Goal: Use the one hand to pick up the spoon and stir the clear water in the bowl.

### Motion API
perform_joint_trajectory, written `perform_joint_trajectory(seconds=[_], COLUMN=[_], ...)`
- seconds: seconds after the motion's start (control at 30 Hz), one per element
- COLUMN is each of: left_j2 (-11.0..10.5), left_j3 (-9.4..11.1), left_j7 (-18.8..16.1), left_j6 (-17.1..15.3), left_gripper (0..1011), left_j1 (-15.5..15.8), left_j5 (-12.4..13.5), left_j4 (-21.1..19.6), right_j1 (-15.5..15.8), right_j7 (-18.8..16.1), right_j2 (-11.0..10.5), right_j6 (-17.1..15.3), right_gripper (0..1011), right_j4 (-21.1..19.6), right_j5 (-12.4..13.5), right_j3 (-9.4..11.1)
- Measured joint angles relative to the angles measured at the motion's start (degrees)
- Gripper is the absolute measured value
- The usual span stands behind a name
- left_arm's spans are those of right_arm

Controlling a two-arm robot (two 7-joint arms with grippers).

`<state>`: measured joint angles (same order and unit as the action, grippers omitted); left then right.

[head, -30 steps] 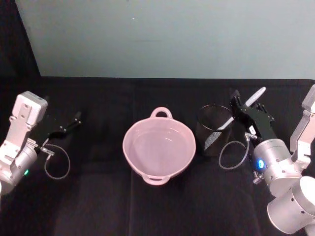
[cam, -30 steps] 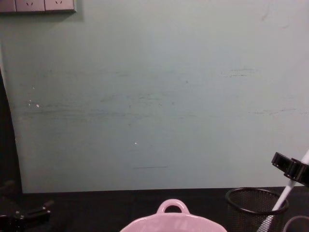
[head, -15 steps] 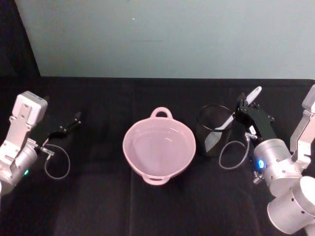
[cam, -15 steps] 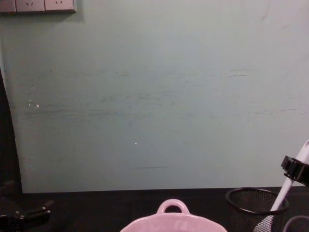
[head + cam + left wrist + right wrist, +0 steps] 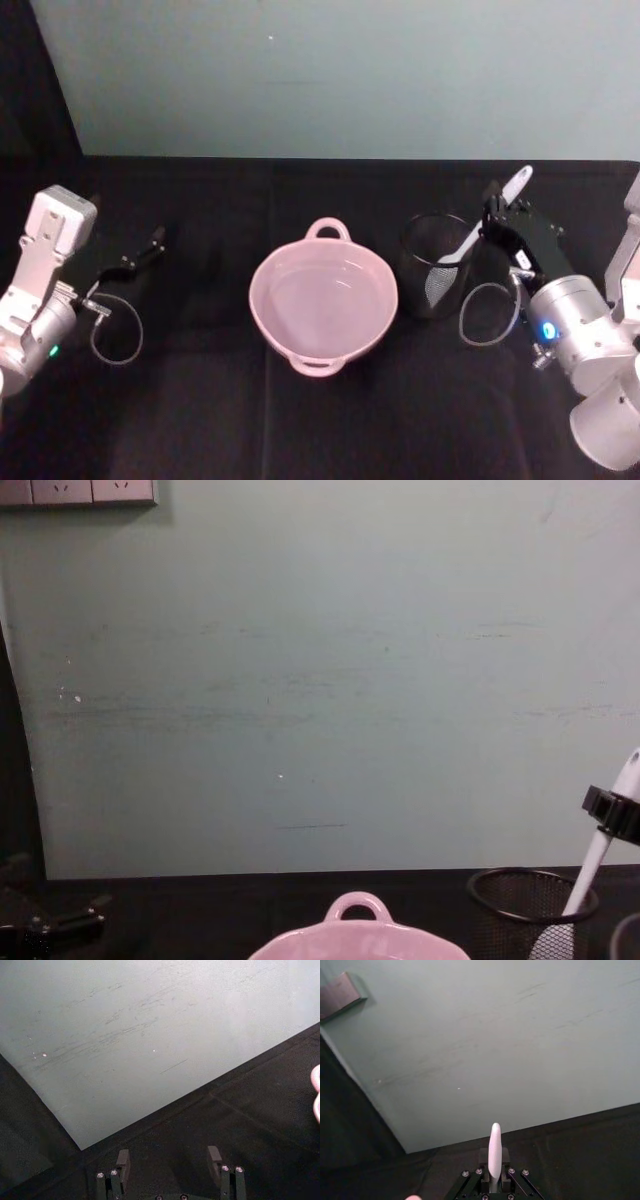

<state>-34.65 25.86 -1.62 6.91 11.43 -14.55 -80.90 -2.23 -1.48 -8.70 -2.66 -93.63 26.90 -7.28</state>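
The white spoon (image 5: 459,245) leans in the black mesh cup (image 5: 432,268), blade down inside it and handle pointing up and to the right. My right gripper (image 5: 495,218) is shut on the handle's upper part, just right of the cup. In the right wrist view the handle (image 5: 494,1152) rises between the closed jaws of the right gripper (image 5: 493,1164). From the chest, the spoon (image 5: 597,855) slants up through the right gripper (image 5: 612,812). The pale pink bowl (image 5: 323,299) of clear water sits left of the cup. My left gripper (image 5: 142,252) rests open at far left, empty.
A loop of cable (image 5: 487,313) lies beside the right wrist, and another loop of cable (image 5: 115,328) lies by the left arm. A pale green wall (image 5: 340,80) closes the back of the black table (image 5: 200,400). The bowl's rim (image 5: 316,1094) shows at the left wrist view's edge.
My right gripper has shifted right along the handle and shut on it. The spoon now stands a little steeper in the mesh cup. The left arm has not moved.
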Motion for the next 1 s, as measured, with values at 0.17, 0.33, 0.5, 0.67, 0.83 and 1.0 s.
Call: perform_joint_trajectory(seconds=[0.17,0.33,0.5,0.67,0.83,1.0], left_j2=[0.0,0.0,0.0,0.0,0.0,0.0], left_j3=[0.0,0.0,0.0,0.0,0.0,0.0], left_j7=[0.0,0.0,0.0,0.0,0.0,0.0], left_j6=[0.0,0.0,0.0,0.0,0.0,0.0], left_gripper=[1011,1011,1011,1011,1011,1011], left_j1=[0.0,0.0,0.0,0.0,0.0,0.0], left_j5=[0.0,0.0,0.0,0.0,0.0,0.0], left_j4=[0.0,0.0,0.0,0.0,0.0,0.0], right_j1=[0.3,0.7,0.7,-0.1,-2.1,-4.3], right_j7=[-1.6,-3.7,-6.1,-7.7,-9.5,-11.1], right_j2=[-1.8,-4.7,-8.5,-11.5,-14.7,-16.4], right_j6=[-3.6,-8.5,-11.9,-13.1,-14.4,-15.6], right_gripper=[119,119,118,119,119,118], right_j4=[-2.8,-7.2,-11.2,-13.4,-14.8,-15.3], right_j5=[0.2,1.3,2.2,1.9,0.5,-0.2], right_j3=[1.1,2.1,2.3,1.7,0.0,-1.9])
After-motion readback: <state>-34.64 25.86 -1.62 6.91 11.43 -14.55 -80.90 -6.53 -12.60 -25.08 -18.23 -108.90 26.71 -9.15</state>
